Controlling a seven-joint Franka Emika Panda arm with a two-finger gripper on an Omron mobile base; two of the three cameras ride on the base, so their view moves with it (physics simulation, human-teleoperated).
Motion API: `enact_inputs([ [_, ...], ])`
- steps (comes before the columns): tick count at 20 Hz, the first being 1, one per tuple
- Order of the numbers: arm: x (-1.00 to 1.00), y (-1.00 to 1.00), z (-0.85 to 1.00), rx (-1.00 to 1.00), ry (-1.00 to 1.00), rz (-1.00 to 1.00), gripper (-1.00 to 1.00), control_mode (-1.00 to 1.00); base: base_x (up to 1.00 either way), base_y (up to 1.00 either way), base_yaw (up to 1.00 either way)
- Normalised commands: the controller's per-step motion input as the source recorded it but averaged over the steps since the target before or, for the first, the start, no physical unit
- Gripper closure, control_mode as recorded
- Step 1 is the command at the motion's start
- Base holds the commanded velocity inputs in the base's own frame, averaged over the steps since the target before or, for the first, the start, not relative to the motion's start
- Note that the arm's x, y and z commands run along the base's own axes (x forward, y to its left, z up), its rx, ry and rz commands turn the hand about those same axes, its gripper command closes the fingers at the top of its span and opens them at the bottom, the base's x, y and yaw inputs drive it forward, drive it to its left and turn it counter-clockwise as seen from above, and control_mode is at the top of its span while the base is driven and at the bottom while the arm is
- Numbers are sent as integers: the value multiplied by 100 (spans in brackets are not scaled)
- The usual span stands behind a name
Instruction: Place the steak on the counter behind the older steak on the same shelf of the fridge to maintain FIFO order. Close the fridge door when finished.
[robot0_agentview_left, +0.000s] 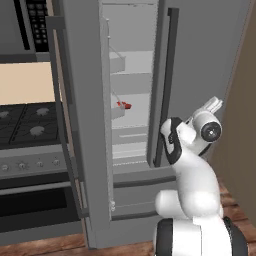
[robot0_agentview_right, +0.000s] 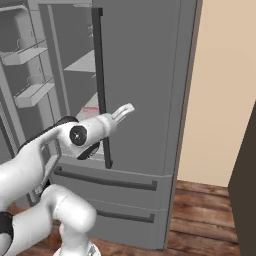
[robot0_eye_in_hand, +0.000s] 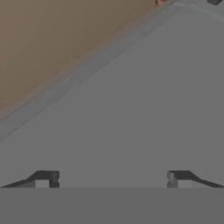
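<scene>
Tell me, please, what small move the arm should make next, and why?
Probably draw back from the fridge and to the right, away from the open left door, before pushing it shut. Red meat already lies on a fridge shelf, and the hand is open and empty, facing the closed right door.

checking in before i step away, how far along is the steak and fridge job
Looks done: red meat lies on a fridge shelf; whether it is one steak or two, I cannot tell. In hand: nothing; the pincer is open and empty, facing the closed right door. Left: the left fridge door is open, so closing it remains.
</scene>
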Motion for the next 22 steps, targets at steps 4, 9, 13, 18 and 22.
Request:
enact_inputs([
  [4, -100, -13, 100, 0, 7, -13, -100, -100, 0, 0, 0],
  [9, -100, 0, 98, -3, 7, -8, -100, -100, 0, 0, 0],
  [13, -99, 19, 50, -12, 16, -2, -100, -100, 0, 0, 0],
  [18, -91, 53, -2, -19, 16, 0, -100, -100, 0, 0, 0],
  [22, -91, 71, -44, -24, 3, 1, -100, -100, 0, 0, 0],
])
